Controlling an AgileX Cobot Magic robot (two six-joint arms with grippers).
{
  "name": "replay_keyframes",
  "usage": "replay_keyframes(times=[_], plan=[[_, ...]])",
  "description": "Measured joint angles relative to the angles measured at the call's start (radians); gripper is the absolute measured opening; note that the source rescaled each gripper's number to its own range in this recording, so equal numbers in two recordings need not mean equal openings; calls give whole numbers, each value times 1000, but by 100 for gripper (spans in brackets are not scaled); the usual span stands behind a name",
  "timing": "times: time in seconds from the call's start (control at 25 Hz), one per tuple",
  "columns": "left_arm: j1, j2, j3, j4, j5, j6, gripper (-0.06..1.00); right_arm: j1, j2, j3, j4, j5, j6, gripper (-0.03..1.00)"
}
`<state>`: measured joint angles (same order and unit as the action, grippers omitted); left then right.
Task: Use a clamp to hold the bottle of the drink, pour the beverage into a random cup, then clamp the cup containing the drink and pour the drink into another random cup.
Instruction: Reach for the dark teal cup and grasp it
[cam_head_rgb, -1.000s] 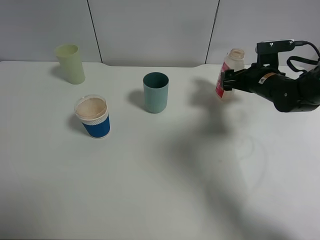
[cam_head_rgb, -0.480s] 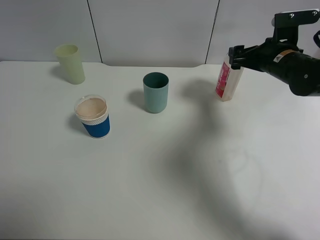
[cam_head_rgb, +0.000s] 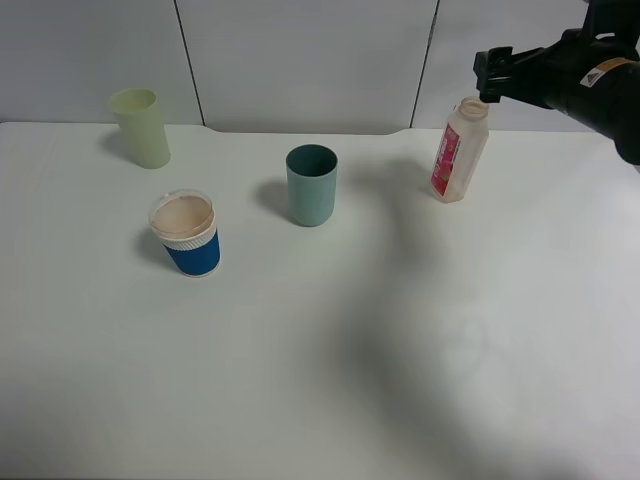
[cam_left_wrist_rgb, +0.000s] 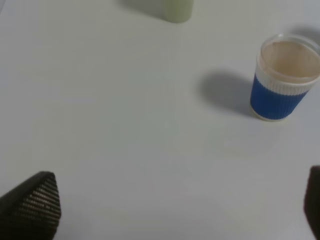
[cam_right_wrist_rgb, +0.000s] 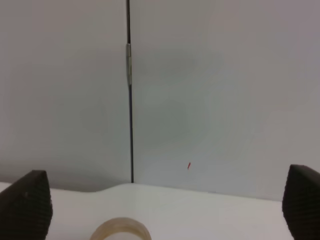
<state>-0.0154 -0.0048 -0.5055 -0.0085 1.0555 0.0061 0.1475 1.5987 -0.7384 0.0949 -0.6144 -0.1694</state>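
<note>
L gripper (cam_left_wrist_rgb: 172, 215) hangs over the left of the table (cam_head_rgb: 320, 380), fingers spread wide, nothing btwn them, no change there. The pale yellow-green tumbler (cam_head_rgb: 140, 127) sits back left and the blue paper cup (cam_head_rgb: 188, 236), beige-pink at the top, just in front of it; neither has moved. The teal tumbler (cam_head_rgb: 311, 185) stands upright mid-table, its inside too dark to show liquid. The bottle (cam_head_rgb: 460, 150) now stands free and upright at back right. R gripper (cam_head_rgb: 488, 76), round the bottle's body a sec ago, has let go and risen above the neck, fingers spread, empty. I read the bottle step as done; next is prob clamping the blue paper cup.
</note>
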Motion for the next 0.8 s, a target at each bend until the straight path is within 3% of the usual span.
replay_keyframes(times=[0.28, 0.36, 0.4, 0.8], plan=[[0, 0, 0, 0, 0, 0, 99, 0, -135, 0, 10, 264, 0, 98], [0, 0, 0, 0, 0, 0, 99, 0, -151, 0, 19, 296, 0, 99], [0, 0, 0, 0, 0, 0, 99, 0, -184, 0, 29, 362, 0, 99], [0, 0, 0, 0, 0, 0, 99, 0, -310, 0, 25, 559, -9, 100]])
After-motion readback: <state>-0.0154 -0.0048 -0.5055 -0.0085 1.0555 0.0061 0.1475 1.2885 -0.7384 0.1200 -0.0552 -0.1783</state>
